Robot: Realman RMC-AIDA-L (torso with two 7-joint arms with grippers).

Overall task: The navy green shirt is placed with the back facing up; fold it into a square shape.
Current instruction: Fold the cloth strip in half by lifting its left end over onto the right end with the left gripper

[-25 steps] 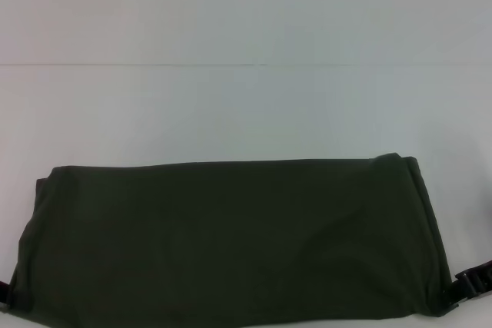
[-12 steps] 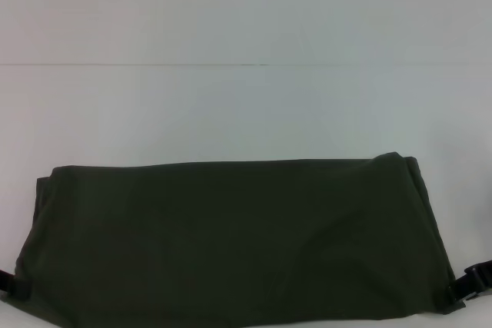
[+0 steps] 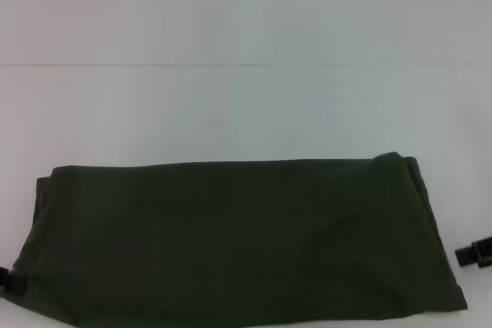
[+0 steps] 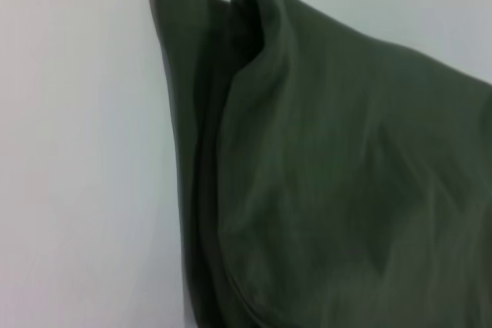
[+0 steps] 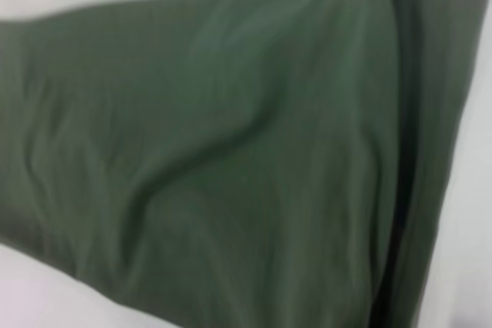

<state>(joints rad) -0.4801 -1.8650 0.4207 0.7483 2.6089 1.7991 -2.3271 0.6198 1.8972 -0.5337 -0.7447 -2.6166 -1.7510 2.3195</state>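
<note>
The navy green shirt [image 3: 238, 240] lies folded into a wide flat band across the near part of the white table, plain side up. Its layered left end [image 4: 323, 167] fills the left wrist view, and its right end with a dark fold line [image 5: 231, 167] fills the right wrist view. Only a black tip of my left gripper [image 3: 11, 282] shows, touching the shirt's near left edge. My right gripper [image 3: 475, 253] sits at the frame's right border, a little apart from the shirt's right edge.
The white table [image 3: 246, 113] stretches beyond the shirt, with a thin seam line [image 3: 246, 64] running across it farther back. A strip of bare table [image 4: 77, 159] lies beside the shirt's left end.
My right gripper has drawn up and away from the shirt's near right corner, which now lies flat. The left gripper has shifted slightly in toward the shirt's left edge.
</note>
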